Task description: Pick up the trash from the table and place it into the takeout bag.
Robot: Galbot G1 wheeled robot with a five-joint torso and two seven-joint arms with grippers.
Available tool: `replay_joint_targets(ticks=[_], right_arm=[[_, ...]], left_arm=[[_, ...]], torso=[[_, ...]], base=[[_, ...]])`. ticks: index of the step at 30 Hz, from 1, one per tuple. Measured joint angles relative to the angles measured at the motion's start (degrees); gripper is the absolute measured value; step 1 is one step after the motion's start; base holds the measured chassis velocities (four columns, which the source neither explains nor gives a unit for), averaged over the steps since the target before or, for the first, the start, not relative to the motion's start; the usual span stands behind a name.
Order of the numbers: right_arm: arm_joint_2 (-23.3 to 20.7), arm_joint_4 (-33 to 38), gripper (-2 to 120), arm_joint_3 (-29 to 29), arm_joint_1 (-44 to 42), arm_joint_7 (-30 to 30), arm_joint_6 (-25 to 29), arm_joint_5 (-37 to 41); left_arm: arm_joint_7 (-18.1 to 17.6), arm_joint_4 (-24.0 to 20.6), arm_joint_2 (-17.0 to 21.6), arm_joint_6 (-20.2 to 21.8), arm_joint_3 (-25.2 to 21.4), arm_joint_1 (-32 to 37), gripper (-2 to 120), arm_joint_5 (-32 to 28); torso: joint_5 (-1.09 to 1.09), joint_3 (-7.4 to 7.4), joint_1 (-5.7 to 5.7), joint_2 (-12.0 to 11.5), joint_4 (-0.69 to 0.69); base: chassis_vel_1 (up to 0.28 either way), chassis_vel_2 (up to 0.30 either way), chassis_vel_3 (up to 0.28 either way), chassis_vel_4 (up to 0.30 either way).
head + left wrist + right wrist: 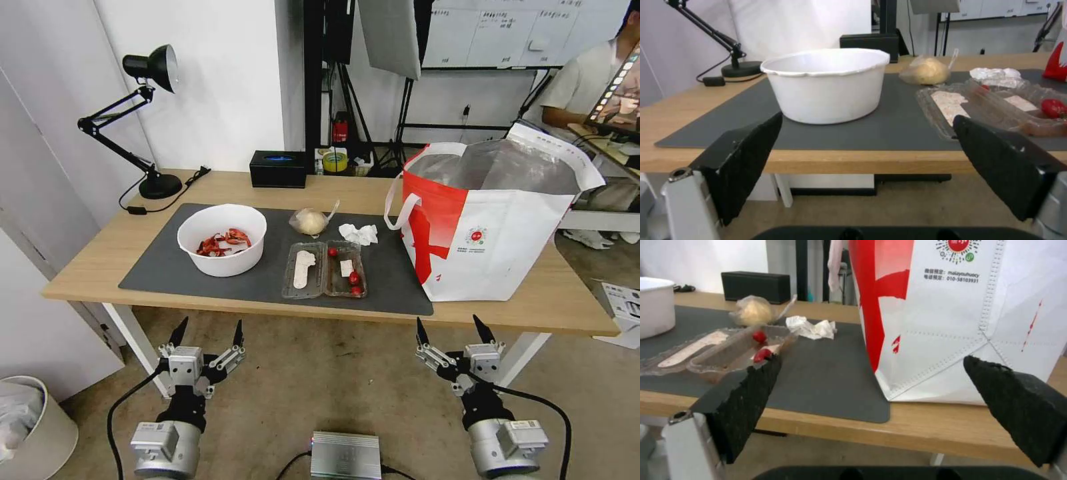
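Both my tools hang just in front of the near edge of the bench (pixel 87 267), higher than its top, off the surface and touching nothing. My left tool (pixel 208 333) is spread wide and empty, and so is my right tool (pixel 455 328).

All the trash sits on the grey mat (pixel 160 270). The bowl (pixel 222 239) with its red scraps is at the left, in line with my left tool. The clamshell (pixel 325 269) with its tomatoes lies near the mat's middle, close to the near edge. Just beyond it are the lump bag (pixel 309 221) and, to its right, the tissue (pixel 358 233). The takeout bag (pixel 507 247) stands upright at the right end, mouth open, directly beyond my right tool.

Nothing is picked yet, so I judge the step in hand to be the first reach. To do it well I would start with the piece nearest the takeout bag and let the right tool take it. The tissue is light and soft, so I should come down over it and pinch low. The bowl is wider than seems easy to span, so gripping its rim wall looks safer, and I must keep it level or the scraps may spill. The clamshell is thin and could flex or fold.
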Motion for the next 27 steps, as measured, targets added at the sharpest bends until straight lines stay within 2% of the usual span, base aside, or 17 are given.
replay_joint_targets(ticks=[27], right_arm=[[-0.39,-0.52,100,-0.4,0.16,0.01,0.52,0.02]], left_arm=[[-0.34,0.09,-0.26,-0.09,0.41,0.0,100,-0.12]], torso=[[0.0,0.0,0.0,0.0,0.0]], base=[[0.0,0.0,0.0,0.0]])
